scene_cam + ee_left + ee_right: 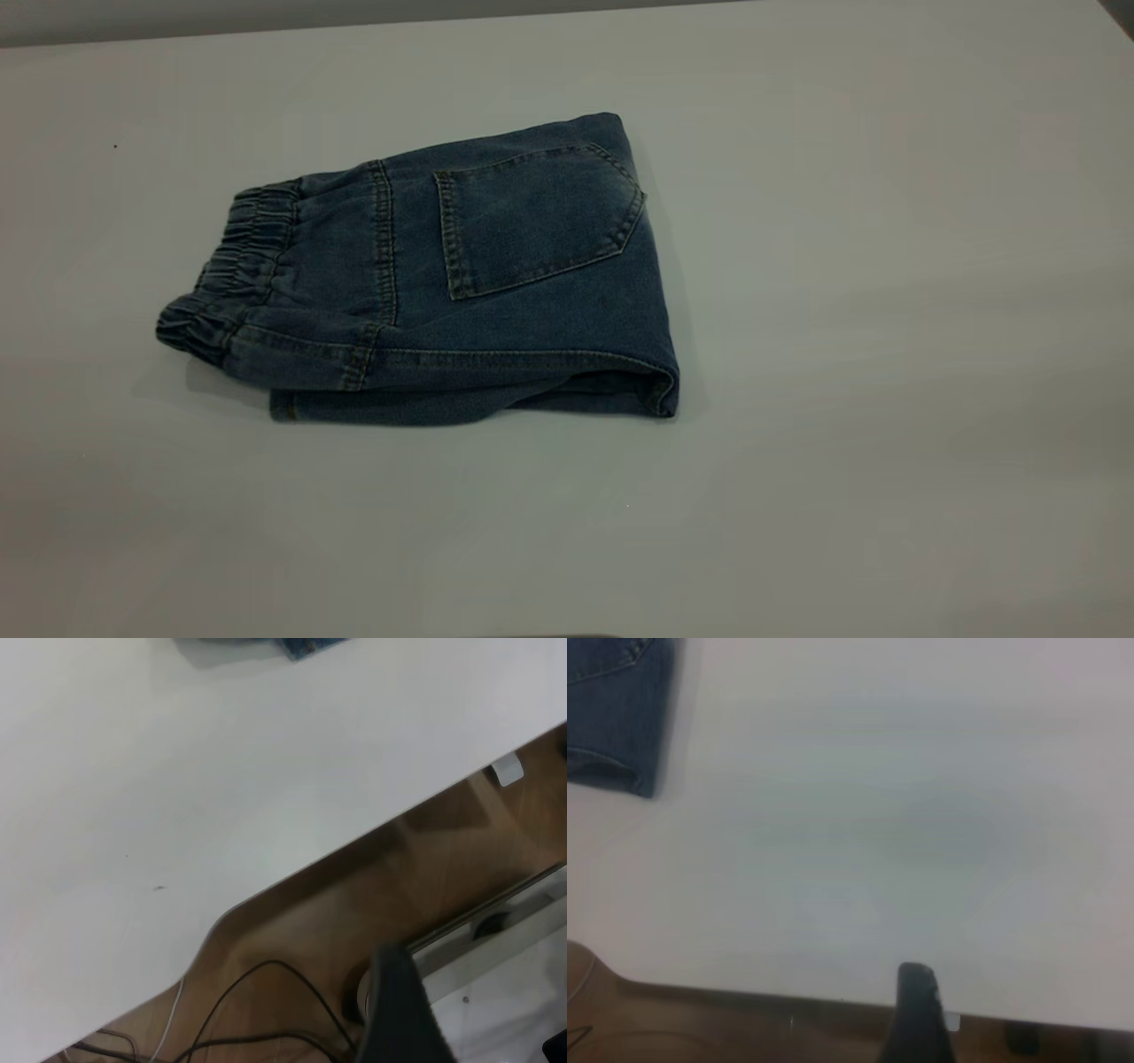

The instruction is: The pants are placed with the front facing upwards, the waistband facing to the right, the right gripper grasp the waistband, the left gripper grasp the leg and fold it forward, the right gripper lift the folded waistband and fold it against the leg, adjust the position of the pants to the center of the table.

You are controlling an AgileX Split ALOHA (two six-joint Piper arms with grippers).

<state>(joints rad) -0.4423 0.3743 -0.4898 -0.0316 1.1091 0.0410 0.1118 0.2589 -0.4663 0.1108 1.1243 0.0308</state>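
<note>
The blue denim pants (443,283) lie folded in a compact bundle on the white table (886,354), left of the middle in the exterior view. A back patch pocket (536,221) faces up. The gathered waistband (235,266) is at the bundle's left end. Neither arm shows in that view. My left gripper (474,1001) hangs open beyond the table's edge, above the floor, with only a corner of the pants (301,645) in its view. My right gripper (974,1028) is open at the table's edge with one finger (916,1005) showing, well away from the pants (616,709). Both hold nothing.
White table surface surrounds the bundle on every side. In the left wrist view the table edge (354,837) runs diagonally over a brown floor with black cables (257,1010). A small pale clip (508,771) sits under that edge.
</note>
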